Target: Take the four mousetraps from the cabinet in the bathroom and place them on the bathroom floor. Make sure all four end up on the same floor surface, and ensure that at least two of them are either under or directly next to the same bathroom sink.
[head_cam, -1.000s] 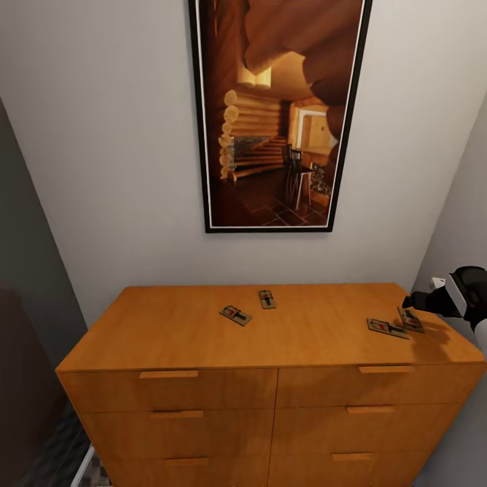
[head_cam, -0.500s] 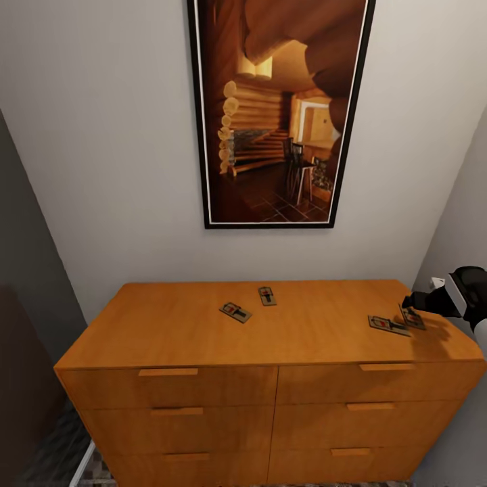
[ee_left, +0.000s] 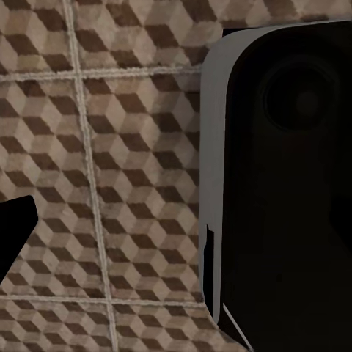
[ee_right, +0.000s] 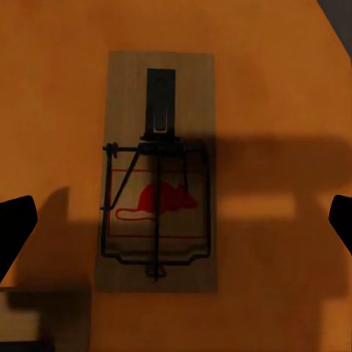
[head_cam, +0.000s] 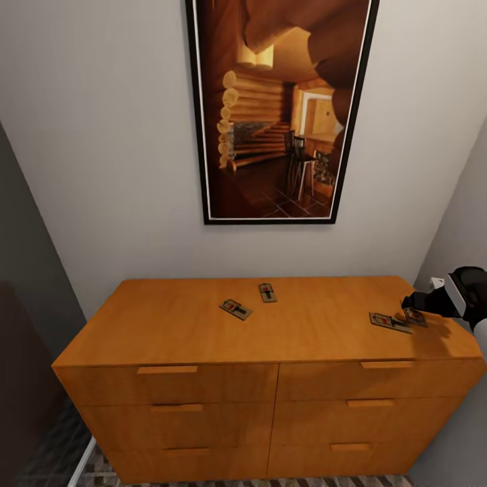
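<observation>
The right gripper [head_cam: 414, 303] is positioned above the far right end of the cabinet [head_cam: 270, 338], directly over one mousetrap [ee_right: 157, 172]. In the right wrist view its two fingertips [ee_right: 15, 227] are seen spread wide at opposite sides of the trap, with nothing held between them; the claw is therefore open and no contact with the board is visible. The state of the left gripper cannot be determined: in the left wrist view one dark fingertip is seen above the bathroom floor [ee_left: 110, 147], beside a dark robot part, and nothing is seen to be held.

All four mousetraps are located on the cabinet top. Two are placed near the middle: one [head_cam: 235, 309] nearer the front edge and one [head_cam: 267, 292] just beyond it, toward the wall. Two are placed at the right end: one [head_cam: 389, 321] lying flat, and one [head_cam: 414, 316] just beside it, under the right gripper.

Task status, as judged from the present layout: no trap has been transferred to the floor. A grasp of the rightmost trap is judged to be in preparation. Four pick-ups and four placements remain, with at least two traps to be set under or next to the same sink.
</observation>
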Controlling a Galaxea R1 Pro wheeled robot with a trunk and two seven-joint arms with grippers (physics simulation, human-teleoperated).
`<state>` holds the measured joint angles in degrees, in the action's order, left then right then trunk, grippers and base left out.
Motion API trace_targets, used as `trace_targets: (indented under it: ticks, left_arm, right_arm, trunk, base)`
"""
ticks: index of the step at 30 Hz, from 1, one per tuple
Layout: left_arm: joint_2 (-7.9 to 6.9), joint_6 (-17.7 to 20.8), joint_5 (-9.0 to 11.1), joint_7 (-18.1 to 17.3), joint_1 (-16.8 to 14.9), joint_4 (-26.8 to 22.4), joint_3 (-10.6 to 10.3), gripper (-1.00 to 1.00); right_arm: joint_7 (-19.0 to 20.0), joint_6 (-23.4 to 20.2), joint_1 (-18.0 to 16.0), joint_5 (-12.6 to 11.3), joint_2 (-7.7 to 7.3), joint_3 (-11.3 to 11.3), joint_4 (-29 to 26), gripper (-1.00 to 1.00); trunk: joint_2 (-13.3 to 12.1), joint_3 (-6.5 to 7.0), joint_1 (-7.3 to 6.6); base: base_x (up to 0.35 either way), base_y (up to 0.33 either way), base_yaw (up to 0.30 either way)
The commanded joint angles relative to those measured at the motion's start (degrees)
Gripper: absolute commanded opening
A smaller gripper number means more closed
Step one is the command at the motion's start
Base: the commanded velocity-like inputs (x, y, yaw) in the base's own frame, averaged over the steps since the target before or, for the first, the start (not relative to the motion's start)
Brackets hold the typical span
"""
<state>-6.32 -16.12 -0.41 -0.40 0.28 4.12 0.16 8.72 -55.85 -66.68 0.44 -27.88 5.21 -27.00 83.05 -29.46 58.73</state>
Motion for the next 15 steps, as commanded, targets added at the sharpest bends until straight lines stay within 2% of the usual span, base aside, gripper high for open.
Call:
trace_targets:
  ticks: [1, 15]
  left_arm:
    - [-0.01, -0.31, -0.04, -0.04, -0.05, 0.10, 0.02, 1.00]
    - [-0.01, -0.31, -0.03, -0.04, -0.06, 0.14, 0.02, 1.00]
  right_arm:
    - [0.16, -0.23, -0.03, 0.08, 0.01, 0.19, -0.02, 1.00]
    - [0.22, -0.22, -0.03, 0.08, 0.02, 0.16, 0.27, 1.00]
  trunk:
    - [0.03, -0.13, 0.00]
    - [0.03, -1.12, 0.00]
  base:
    - [0.000, 0.000, 0.000]
    - [0.000, 0.000, 0.000]
